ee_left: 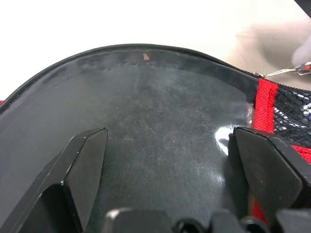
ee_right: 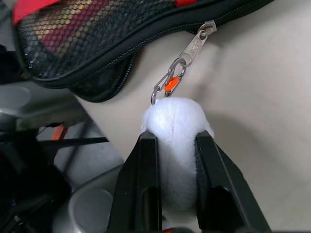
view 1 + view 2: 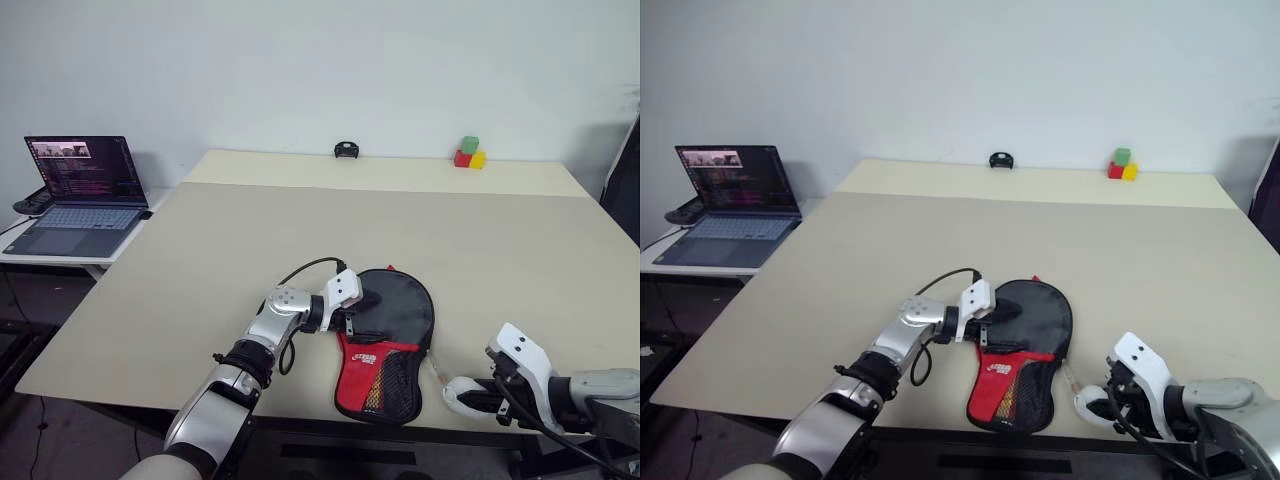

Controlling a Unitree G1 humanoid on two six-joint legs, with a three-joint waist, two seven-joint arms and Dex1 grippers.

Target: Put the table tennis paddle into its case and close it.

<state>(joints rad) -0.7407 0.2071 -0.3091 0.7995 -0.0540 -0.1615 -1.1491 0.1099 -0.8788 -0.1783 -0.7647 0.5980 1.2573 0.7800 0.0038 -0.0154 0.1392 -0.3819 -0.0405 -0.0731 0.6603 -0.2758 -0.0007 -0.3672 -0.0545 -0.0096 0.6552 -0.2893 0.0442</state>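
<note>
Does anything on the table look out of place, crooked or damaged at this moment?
Nothing looks damaged or spilled. The case lies flat near the table's front edge, with the open left gripper on its black top. The right gripper pinches the white pom-pom, which is just inside the table edge.

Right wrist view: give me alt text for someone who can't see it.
The right gripper has its jaws closed on the white pom-pom zipper pull, which hangs by a small metal clip from the zipper of the case. The case's black mesh pocket lies at the table's near edge.
</note>
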